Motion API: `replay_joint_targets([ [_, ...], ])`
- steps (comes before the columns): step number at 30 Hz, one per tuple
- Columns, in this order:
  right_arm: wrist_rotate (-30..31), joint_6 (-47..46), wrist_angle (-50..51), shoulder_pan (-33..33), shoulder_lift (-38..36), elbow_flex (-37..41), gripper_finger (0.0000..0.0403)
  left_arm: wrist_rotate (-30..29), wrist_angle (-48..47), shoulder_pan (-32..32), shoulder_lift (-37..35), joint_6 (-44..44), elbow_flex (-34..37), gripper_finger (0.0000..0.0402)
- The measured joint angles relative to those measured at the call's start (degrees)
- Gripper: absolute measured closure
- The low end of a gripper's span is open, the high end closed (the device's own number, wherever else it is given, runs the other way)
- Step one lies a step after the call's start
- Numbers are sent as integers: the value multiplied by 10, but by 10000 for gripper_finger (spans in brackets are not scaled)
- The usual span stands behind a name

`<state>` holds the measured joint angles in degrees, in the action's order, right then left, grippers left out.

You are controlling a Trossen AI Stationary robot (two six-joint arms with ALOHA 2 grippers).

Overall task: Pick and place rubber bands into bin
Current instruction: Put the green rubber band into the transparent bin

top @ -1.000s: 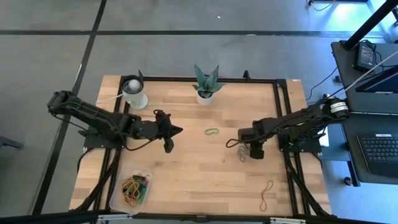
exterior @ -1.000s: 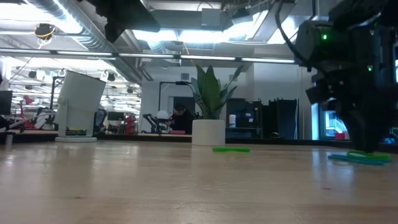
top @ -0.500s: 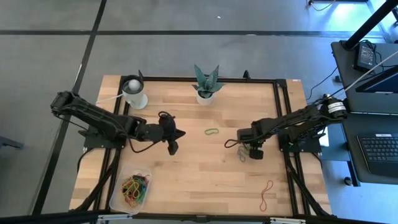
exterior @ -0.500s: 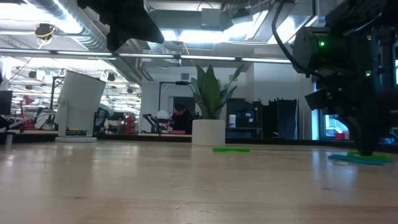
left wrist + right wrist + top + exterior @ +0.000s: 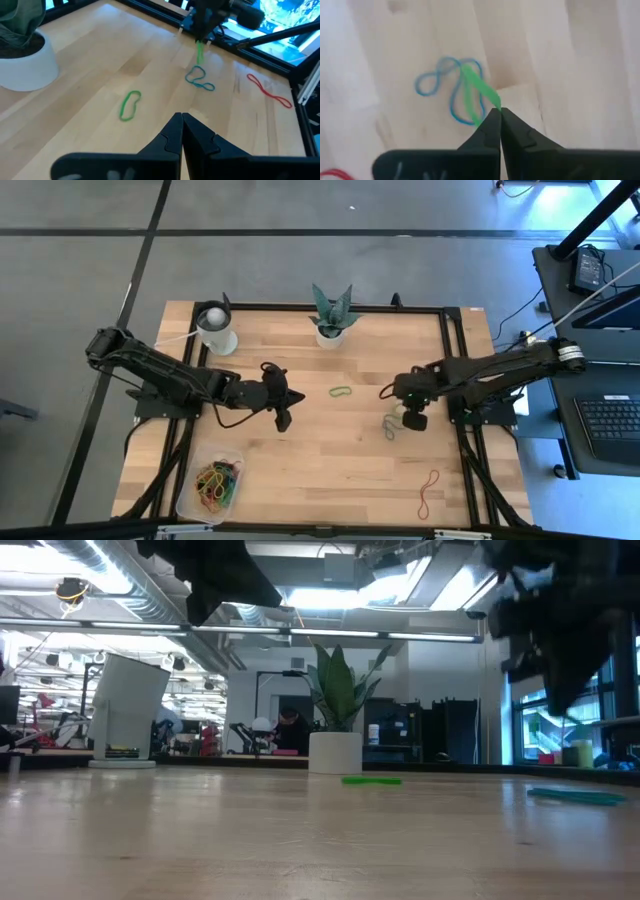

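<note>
My right gripper (image 5: 499, 113) hangs above the table's right half, shut on a green rubber band (image 5: 478, 88). The left wrist view also shows that gripper (image 5: 202, 36), with the green band (image 5: 200, 51) dangling under it. Below it a blue rubber band (image 5: 390, 427) lies flat on the wood. Another green rubber band (image 5: 342, 391) lies near the table's middle and a red one (image 5: 429, 492) at the near right. My left gripper (image 5: 181, 119) is shut on nothing, above the table left of that middle green band. The clear bin (image 5: 211, 483), holding several bands, stands at the near left. My right gripper pinches the green band's upper end (image 5: 495, 105) between its two fingertips, coming steeply from above. The band hangs below the fingers as a narrow stretched loop. Its lower end is over the blue band; whether they touch, I cannot tell.
A white plant pot (image 5: 329, 335) stands at the far middle and a white cup (image 5: 217, 332) at the far left. Bare wood lies just to the right of the bin.
My right gripper has shut on the green band and gone up, drawing it off the table, while the blue band has stayed down. My left gripper has eased toward the table's right.
</note>
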<state>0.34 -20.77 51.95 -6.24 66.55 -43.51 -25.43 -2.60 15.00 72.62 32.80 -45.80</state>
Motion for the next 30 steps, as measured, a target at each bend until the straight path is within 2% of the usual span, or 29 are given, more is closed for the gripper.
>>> replay_joint_targets([
  [10, 35, -15, -11, 0, -135, -42, 401, -1, 24, -2, 0, -11, 0, 398],
  [14, 65, 0, -51, 0, -163, -60, 399, 2, 67, -1, 0, -20, 0, 398],
  [19, 84, 62, -152, 3, -175, -62, 399, -23, 162, -1, 0, -104, 0, 390],
  [23, 84, 91, -226, 16, -168, -62, 398, -31, 242, -2, 0, -143, 0, 360],
  [30, 67, 116, -326, 37, -129, -62, 398, -45, 322, -2, 0, -201, 0, 277],
])
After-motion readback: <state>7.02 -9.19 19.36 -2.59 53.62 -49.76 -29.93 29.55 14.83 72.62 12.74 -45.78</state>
